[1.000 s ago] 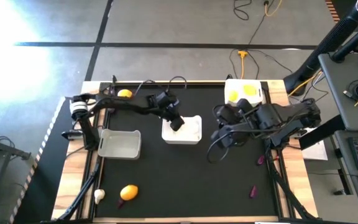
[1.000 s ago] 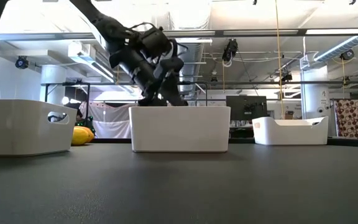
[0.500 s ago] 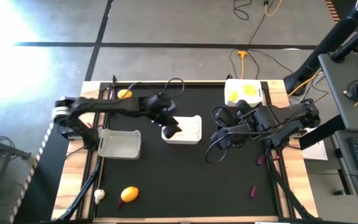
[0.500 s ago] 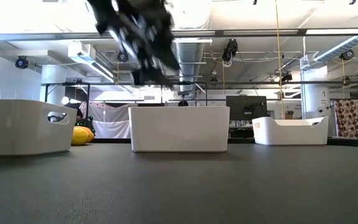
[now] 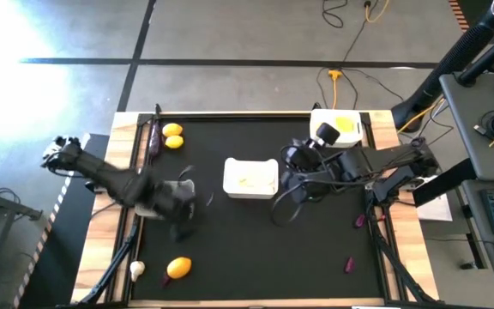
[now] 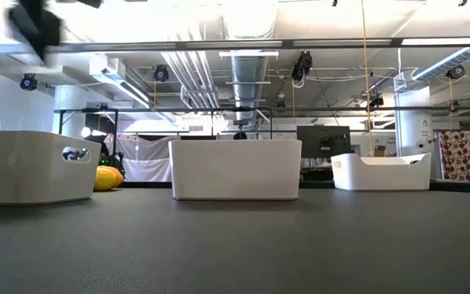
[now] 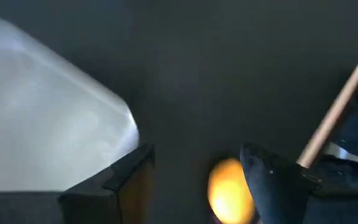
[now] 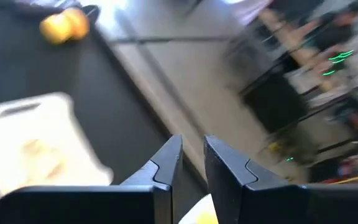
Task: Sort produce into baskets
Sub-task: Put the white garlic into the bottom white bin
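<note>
My left gripper (image 5: pixel 181 225) hangs blurred over the mat at the left basket's (image 5: pixel 163 199) near right corner. It is open in the left wrist view (image 7: pixel 197 171), with an orange-yellow fruit (image 7: pixel 229 186) on the mat far below, between its fingers. That fruit (image 5: pixel 177 267) and a garlic bulb (image 5: pixel 137 269) lie near the front left edge. The middle basket (image 5: pixel 251 178) holds pale pieces. My right gripper (image 5: pixel 290 163) hovers just right of it, shut with only a slit and nothing between the fingers (image 8: pixel 193 155). The right basket (image 5: pixel 337 129) holds yellow lemons.
Two lemons (image 5: pixel 172 136) and a dark eggplant (image 5: pixel 153 137) lie at the far left corner. Small purple pieces (image 5: pixel 359 221) (image 5: pixel 348 263) lie near the right edge. In the low view the three baskets (image 6: pixel 235 169) stand in a row, with bare mat in front.
My left gripper has risen out of the middle basket and swung fast toward the table's left and near edges, ending over the left basket's near right corner, tipped more steeply downward. My right gripper has rolled its wrist and stayed beside the middle basket.
</note>
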